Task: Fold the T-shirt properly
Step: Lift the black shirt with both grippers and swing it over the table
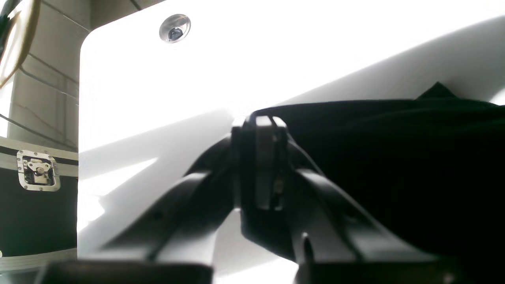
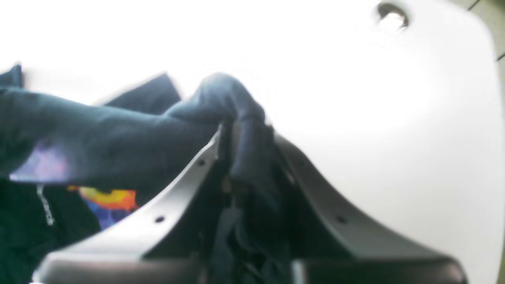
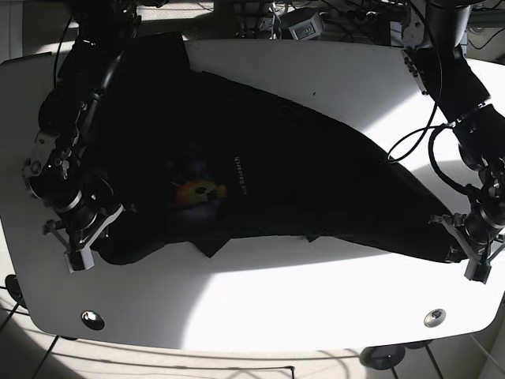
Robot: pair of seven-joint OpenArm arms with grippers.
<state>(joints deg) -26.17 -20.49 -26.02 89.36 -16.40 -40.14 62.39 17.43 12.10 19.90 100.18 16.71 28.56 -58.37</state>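
Nearest the lens in each wrist view are the robot's own grey plastic fingers. The right gripper [image 2: 244,138] has its fingers pinched together on a bunched fold of the dark navy cotton T-shirt [image 3: 260,174], and the left gripper [image 1: 262,130] has its fingers closed at the cloth's hem, seemingly gripping a thin edge.

The T-shirt is held up between the two grippers above the white rounded desk [image 3: 260,316], stretched from the far left corner toward the near right edge, with its bright orange-and-blue chest print [image 3: 197,192] facing up.

Risks, as I judge them: the left hold looks shallow, so a hard pull could let the hem slip free. Uneven pulls would skew the fold, and the bunched wad on the right could drag extra layers along.

Count: one T-shirt, two grippers, one desk, two round metal fittings [image 3: 92,320] near the desk's front corners.
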